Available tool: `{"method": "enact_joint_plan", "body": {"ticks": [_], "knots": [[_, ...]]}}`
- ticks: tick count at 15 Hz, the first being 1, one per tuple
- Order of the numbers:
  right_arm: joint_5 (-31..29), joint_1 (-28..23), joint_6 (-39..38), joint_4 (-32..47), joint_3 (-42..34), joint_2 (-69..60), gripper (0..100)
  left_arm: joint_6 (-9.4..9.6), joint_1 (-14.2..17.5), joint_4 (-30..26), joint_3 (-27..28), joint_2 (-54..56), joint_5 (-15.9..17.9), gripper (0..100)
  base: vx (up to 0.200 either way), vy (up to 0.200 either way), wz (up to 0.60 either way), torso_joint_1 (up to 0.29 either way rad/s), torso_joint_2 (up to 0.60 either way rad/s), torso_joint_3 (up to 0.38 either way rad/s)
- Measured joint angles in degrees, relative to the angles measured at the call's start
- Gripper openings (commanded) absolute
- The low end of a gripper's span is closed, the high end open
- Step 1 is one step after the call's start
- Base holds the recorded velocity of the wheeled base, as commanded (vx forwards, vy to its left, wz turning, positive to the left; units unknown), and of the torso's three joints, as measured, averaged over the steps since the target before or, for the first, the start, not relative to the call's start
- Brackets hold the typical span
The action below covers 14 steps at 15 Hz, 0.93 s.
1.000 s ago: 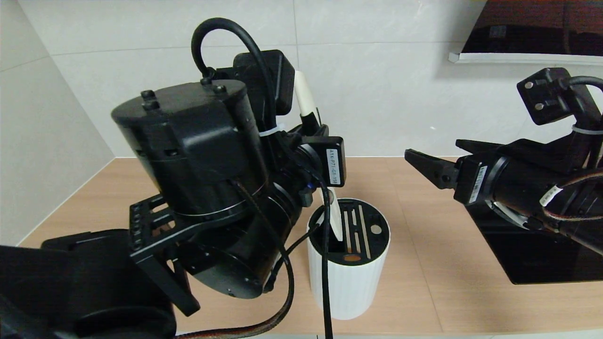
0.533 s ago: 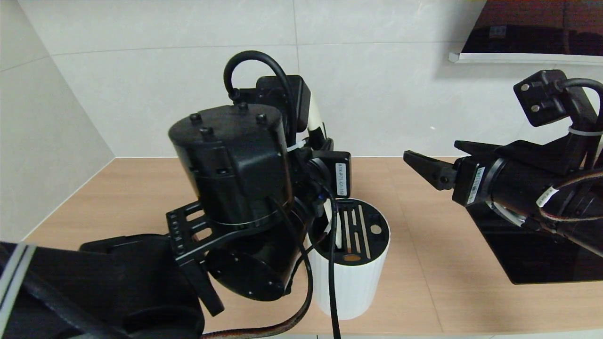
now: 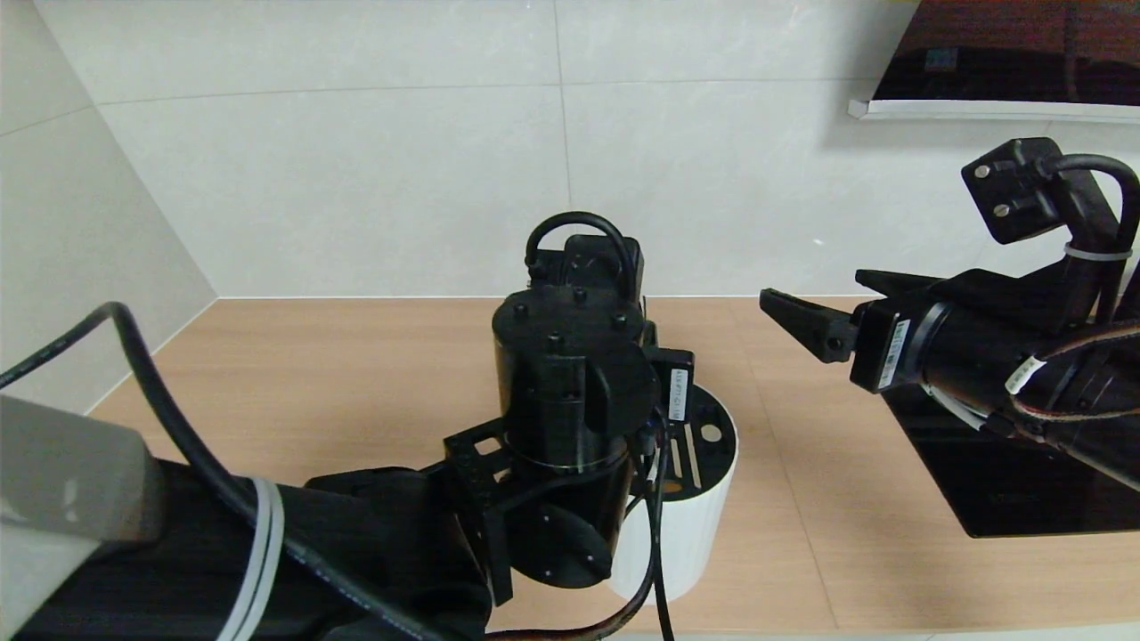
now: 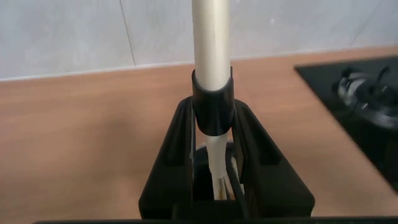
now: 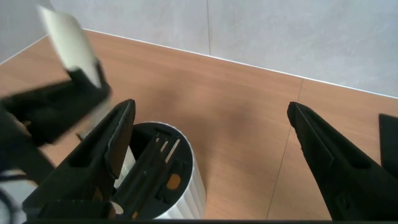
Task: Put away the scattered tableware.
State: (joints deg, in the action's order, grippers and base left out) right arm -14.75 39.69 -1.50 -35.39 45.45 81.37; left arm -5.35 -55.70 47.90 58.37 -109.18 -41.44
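The left tool [image 4: 212, 146] is pinched on a knife [image 4: 211, 43], its two black fingers pressed against the black collar where the cream handle meets the blade. The right tool [image 3: 815, 292] is spread wide with nothing between its fingers; it hangs above the table [image 3: 312, 374] at the right middle of the head view, well apart from the knife.

The knife's long axis runs close to vertical. The handle points up and the pale blade points down between the left tool's fingers, toward the black slotted top of a white ribbed holder [image 3: 704, 507]. The holder stands upright on the table at the lower centre of the head view, with the left arm's wrist directly over most of its top. How deep the blade sits in a slot cannot be told.

The left wrist view gives the grip itself, looking along the handle and collar. The right wrist view gives the side-on look: the cream handle [image 5: 68, 37] rising above the left tool, and the holder [image 5: 188, 190] with its slots beneath. A black cooktop [image 3: 1006, 490] lies at the lower right of the head view.
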Motion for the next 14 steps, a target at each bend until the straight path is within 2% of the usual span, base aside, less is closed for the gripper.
{"method": "enact_joint_plan", "body": {"ticks": [12, 13, 14], "knots": [[0.09, 0.00, 0.00, -0.09, -0.11, 0.68, 100, -0.01, -1.13, 0.11, -2.63, -3.25, -1.18, 0, 0.000, 0.000, 0.00, 0.000, 0.00, 0.000], [0.09, 0.00, 0.00, -0.09, -0.11, 0.73, 100, 0.00, -1.18, 0.11, -2.67, -3.30, -1.18, 100, 0.000, 0.000, 0.00, 0.000, 0.00, 0.000], [0.09, 0.00, 0.02, -0.09, -0.11, 0.79, 100, -0.01, -1.22, 0.13, -2.69, -3.34, -1.18, 100, 0.000, 0.000, 0.00, 0.000, 0.00, 0.000]]}}
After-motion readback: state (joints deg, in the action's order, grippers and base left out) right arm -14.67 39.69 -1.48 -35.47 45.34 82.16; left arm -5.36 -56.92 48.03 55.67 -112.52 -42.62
